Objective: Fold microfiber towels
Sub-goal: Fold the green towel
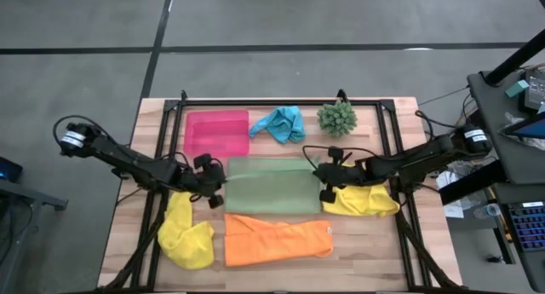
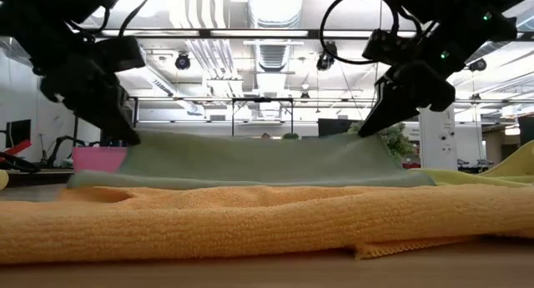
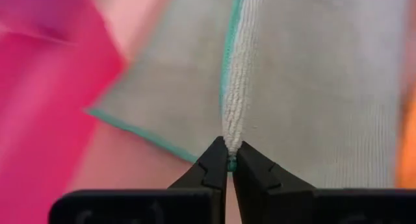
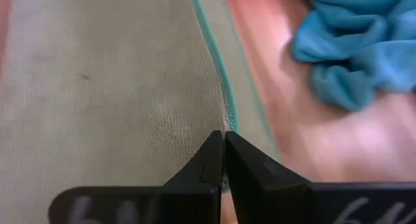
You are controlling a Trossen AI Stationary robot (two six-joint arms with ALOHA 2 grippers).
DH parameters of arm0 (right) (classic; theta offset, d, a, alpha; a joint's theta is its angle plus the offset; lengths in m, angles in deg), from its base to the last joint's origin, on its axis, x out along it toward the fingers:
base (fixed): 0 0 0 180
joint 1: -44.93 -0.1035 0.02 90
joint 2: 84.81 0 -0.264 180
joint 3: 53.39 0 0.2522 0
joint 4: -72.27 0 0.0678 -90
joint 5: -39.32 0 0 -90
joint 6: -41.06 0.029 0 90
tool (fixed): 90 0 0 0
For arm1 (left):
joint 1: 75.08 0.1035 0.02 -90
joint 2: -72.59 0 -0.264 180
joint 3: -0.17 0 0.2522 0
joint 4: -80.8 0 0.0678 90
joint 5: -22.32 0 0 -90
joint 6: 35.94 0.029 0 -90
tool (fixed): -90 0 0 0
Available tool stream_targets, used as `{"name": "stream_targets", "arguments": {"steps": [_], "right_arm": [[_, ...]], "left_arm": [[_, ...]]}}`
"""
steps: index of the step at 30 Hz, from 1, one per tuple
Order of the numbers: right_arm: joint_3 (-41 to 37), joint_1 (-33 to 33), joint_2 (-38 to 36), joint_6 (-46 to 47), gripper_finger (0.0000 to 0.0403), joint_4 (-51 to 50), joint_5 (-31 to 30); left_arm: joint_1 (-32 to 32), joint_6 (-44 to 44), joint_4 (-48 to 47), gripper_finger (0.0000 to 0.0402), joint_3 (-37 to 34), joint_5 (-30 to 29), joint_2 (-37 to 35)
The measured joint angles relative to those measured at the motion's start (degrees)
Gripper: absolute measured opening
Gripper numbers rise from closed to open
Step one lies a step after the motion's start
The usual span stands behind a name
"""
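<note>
The light green towel point(image 1: 271, 185) lies mid-table, and in the low view one long edge point(image 2: 250, 139) is raised and stretched between my two grippers. My left gripper point(image 1: 215, 192) is shut on its left end and my right gripper point(image 1: 324, 188) on its right end. The orange towel point(image 1: 277, 240) lies flat nearer the front edge. One yellow towel point(image 1: 187, 234) is crumpled at front left. Another yellow one point(image 1: 362, 200) lies under the right arm. The turquoise towel point(image 1: 279, 123) is bunched at the back. My left gripper pinches the green towel's teal-hemmed edge point(image 3: 229, 158) between its two fingertips, coming slanting down from the table's left. The cloth stands as a narrow ridge from the tips. That end is raised; the towel's body lies on the table. My right gripper pinches the towel's teal hem point(image 4: 227, 125) between its two fingertips at the right end, slanting down from the table's right. That end is lifted, and the raised edge runs nearly straight across to the other gripper point(image 2: 125, 136).
A flat pink tray point(image 1: 216, 132) sits at back left next to the turquoise towel. A spiky green plant ball point(image 1: 337, 117) stands at back right. Dark frame rails point(image 1: 170, 149) run along both sides of the table.
</note>
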Motion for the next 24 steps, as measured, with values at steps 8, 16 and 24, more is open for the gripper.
{"name": "stream_targets", "arguments": {"steps": [8, 16, 24], "right_arm": [[0.07, 3.35, 2.30, -0.88, 0.0008, 0.04, -2.52], [0.07, 5.85, 7.37, -0.93, 0.0008, 1.44, -2.72], [0.07, 7.62, 8.65, -0.87, 0.0009, 2.24, -3.12]], "left_arm": [[5.40, 5.65, 1.26, 0.0000, 0.00, -6.81, 1.92], [7.48, 9.11, 5.18, 0.0001, 0.02, -6.89, 8.75], [7.50, 8.59, 6.66, 0.0054, 0.04, -8.25, 15.19]]}}
